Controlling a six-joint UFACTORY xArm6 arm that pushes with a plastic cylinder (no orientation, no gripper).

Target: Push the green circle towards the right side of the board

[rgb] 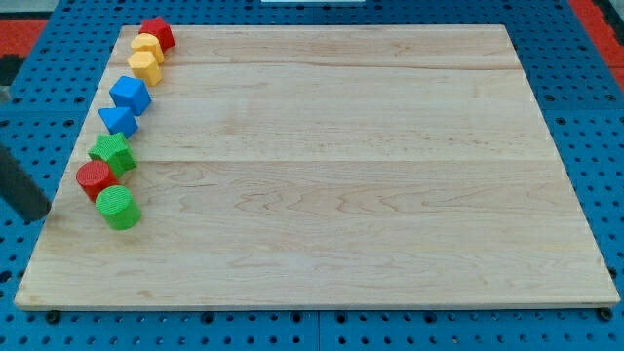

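Note:
The green circle (118,208) is a round green block standing near the board's left edge, low in the view. My tip (39,216) is the lower end of the dark rod that comes in from the view's left edge. It sits left of the green circle, just off the board's left edge, with a clear gap between them. A red circle (96,179) touches the green circle from the upper left.
More blocks run up the left edge: a green star (112,152), a blue triangle (119,120), a blue cube (130,95), two yellow blocks (147,67) (147,45) and a red block (157,32). The wooden board (341,175) lies on a blue perforated table.

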